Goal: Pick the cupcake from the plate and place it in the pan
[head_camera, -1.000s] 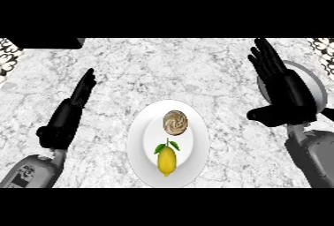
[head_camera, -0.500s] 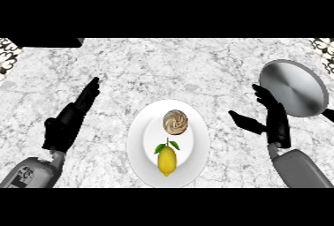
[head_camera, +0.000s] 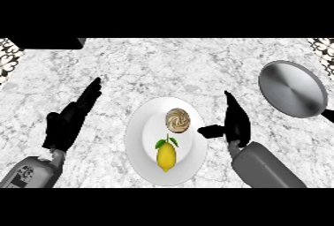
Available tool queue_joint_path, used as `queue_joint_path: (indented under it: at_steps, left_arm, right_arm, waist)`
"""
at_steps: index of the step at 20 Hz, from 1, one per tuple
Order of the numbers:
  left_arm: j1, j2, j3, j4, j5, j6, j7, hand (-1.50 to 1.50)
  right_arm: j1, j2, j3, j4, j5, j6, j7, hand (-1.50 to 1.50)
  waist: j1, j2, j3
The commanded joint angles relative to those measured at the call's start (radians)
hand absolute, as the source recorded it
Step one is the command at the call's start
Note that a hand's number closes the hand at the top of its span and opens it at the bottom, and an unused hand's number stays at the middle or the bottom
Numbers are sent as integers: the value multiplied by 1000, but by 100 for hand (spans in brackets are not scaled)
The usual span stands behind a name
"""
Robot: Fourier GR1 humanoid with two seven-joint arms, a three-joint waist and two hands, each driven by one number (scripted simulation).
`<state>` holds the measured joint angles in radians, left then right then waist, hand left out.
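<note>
On the grey-veined white marble counter (head_camera: pixel 163 66), a white oval plate (head_camera: pixel 140 137) carries the brown-swirled cupcake (head_camera: pixel 178 120) above a leafy yellow lemon (head_camera: pixel 166 156). The round grey metal pan (head_camera: pixel 291 88) lies well apart at the right. The black right hand (head_camera: pixel 233 122) hovers just beside the plate with straight fingers and its thumb toward the cupcake; the black left hand (head_camera: pixel 70 118) rests open at the left.
</note>
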<state>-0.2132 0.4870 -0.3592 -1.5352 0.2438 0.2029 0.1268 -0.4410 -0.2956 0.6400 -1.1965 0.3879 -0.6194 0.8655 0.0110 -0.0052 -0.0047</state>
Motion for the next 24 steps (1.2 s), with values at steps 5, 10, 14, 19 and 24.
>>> queue_joint_path:
  at_steps: [5, 10, 14, 19, 24]
  left_arm:
    - [4, 13, 9, -23, 2, -26, 9, 0]
    - [-39, -21, -4, -4, -14, -15, 35, 0]
    - [9, -21, 9, -4, -12, -25, -2, 0]
    - [-17, -10, 45, 40, -17, -48, -30, 0]
    - [21, -46, 6, -44, -36, -13, 39, 0]
  right_arm:
    - [-272, 28, 0, 31, -139, 495, 385, -150]
    - [-380, 130, -32, 127, -295, 655, 475, -150]
    - [-452, 192, -64, 225, -365, 686, 510, -150]
    - [-522, 239, -33, 337, -347, 694, 553, -150]
    - [-560, 254, -49, 412, -360, 717, 554, -150]
  waist:
    - [27, 3, 1]
    - [19, 10, 3]
    - [19, 8, 3]
    - [2, 7, 3]
    - [1, 2, 4]
